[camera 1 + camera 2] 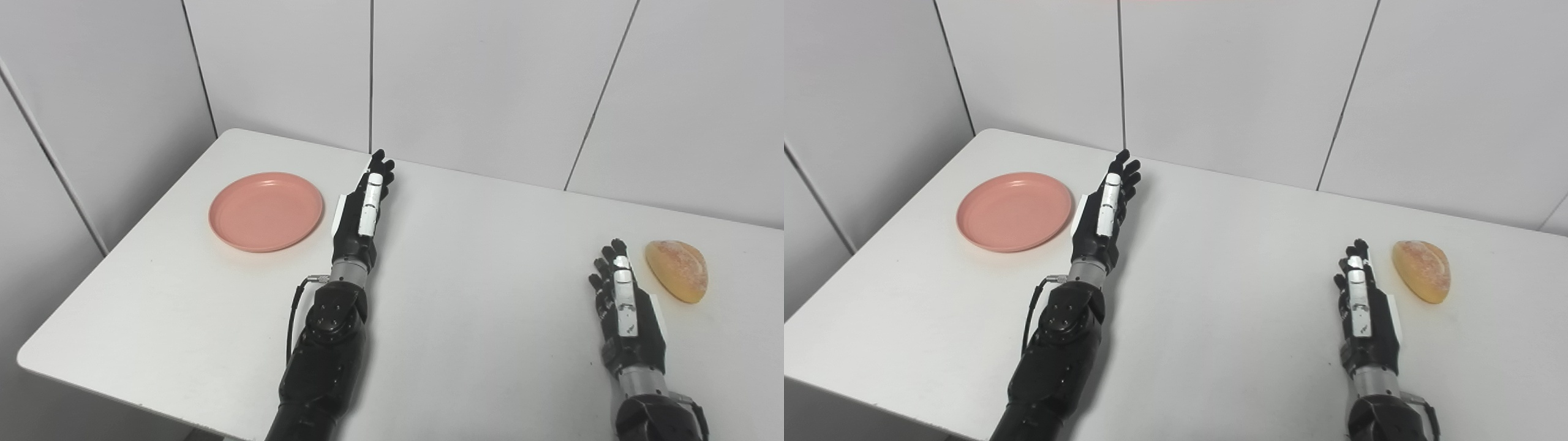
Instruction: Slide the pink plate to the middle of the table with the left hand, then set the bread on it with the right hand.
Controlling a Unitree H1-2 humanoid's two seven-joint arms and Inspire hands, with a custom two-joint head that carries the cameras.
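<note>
Pink plate [266,211] sits on white surface [478,294], far left, empty. Left hand [362,205] just right of plate, fingers straight, grasping nothing, not touching rim. Bread [677,269] lies far right on surface. Right hand [621,303] just left of bread, fingers loosely extended, empty, apart from it.

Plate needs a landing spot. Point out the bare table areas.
The widest bare stretch lies between the left robot hand and right robot hand. The near edge below the pink plate is bare too. Tightest: between the right robot hand and the bread.
</note>
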